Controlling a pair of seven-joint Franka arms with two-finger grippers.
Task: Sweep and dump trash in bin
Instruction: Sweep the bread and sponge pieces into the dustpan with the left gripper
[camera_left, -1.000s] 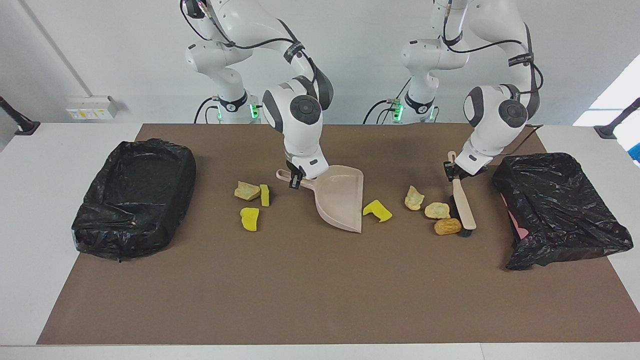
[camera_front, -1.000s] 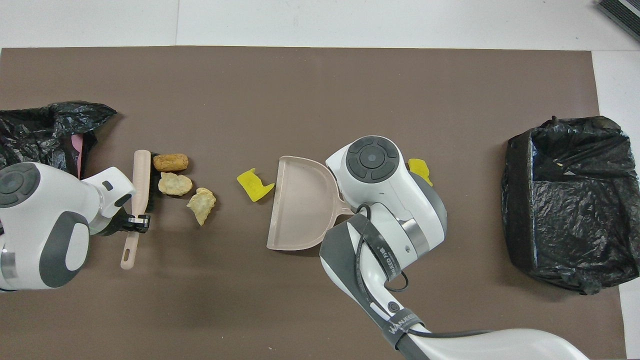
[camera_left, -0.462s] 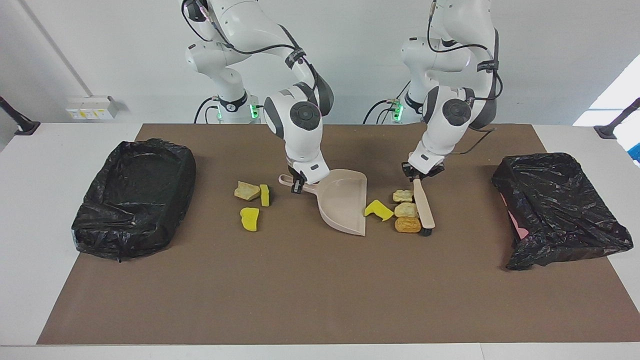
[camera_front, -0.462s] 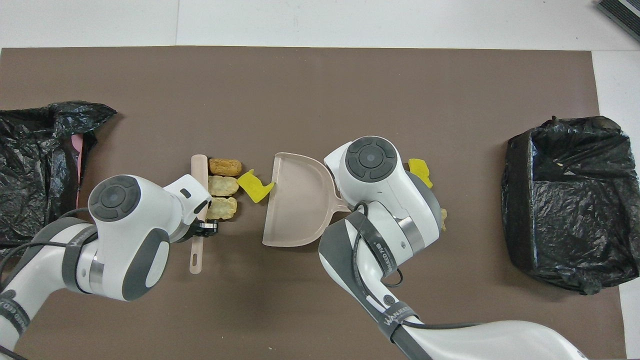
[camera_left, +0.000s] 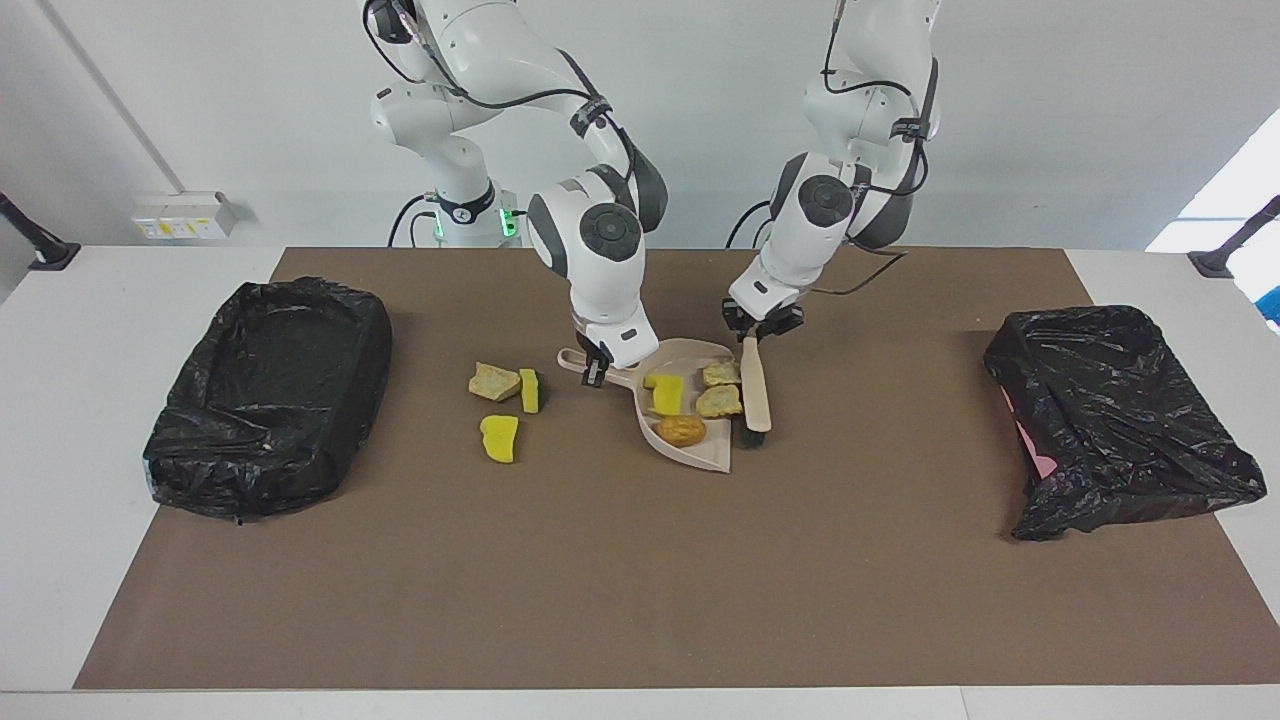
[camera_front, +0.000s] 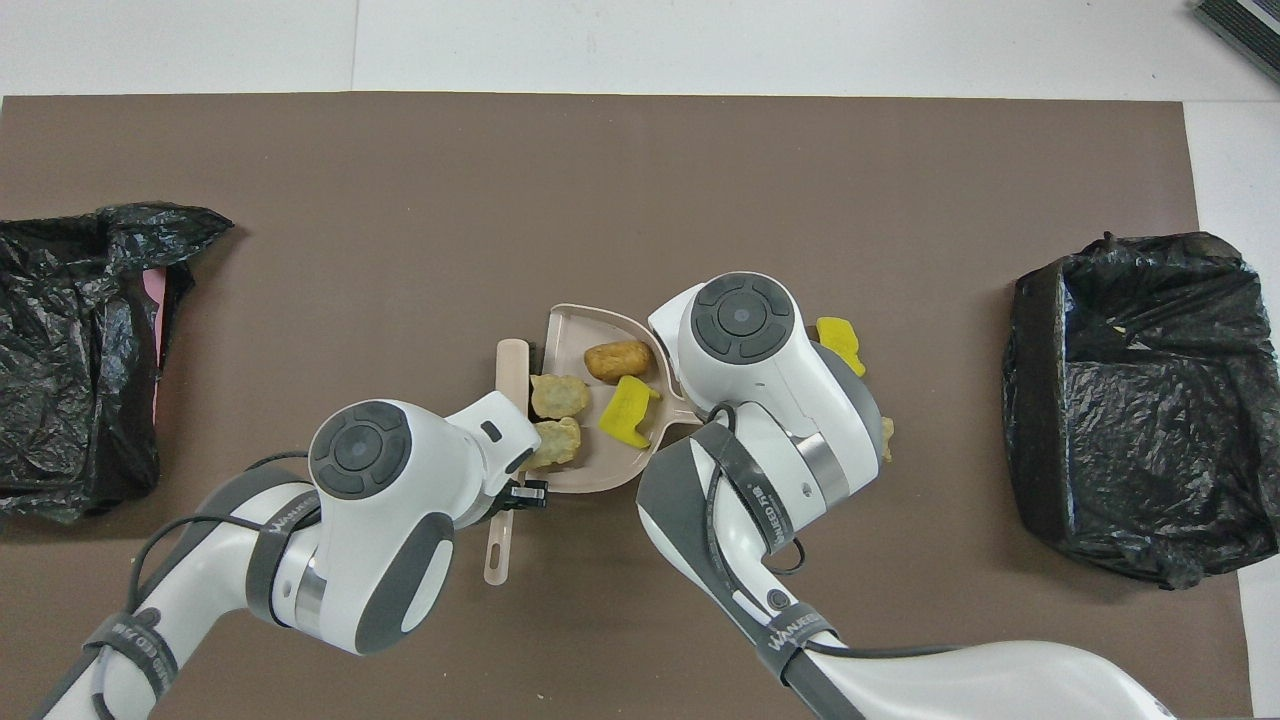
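My right gripper (camera_left: 597, 365) is shut on the handle of the beige dustpan (camera_left: 705, 455), which rests on the mat. In the pan lie a yellow sponge chunk (camera_left: 665, 393), two beige lumps (camera_left: 720, 374) and an orange-brown cylinder (camera_left: 683, 431). My left gripper (camera_left: 757, 330) is shut on the handle of the brush (camera_left: 755, 395), whose bristles stand at the pan's mouth. More trash lies on the mat toward the right arm's end: a beige lump (camera_left: 495, 381) and two yellow chunks (camera_left: 499, 437). In the overhead view the right wrist hides its gripper and part of this trash.
A black-bagged bin (camera_left: 270, 390) stands at the right arm's end of the brown mat. A second black-bagged bin (camera_left: 1115, 415) stands at the left arm's end. Both arms crowd the middle of the table.
The left gripper has swept the brush toward the right arm's end, pushing two beige lumps, the orange-brown cylinder and a yellow chunk into the dustpan. The right gripper barely moved.
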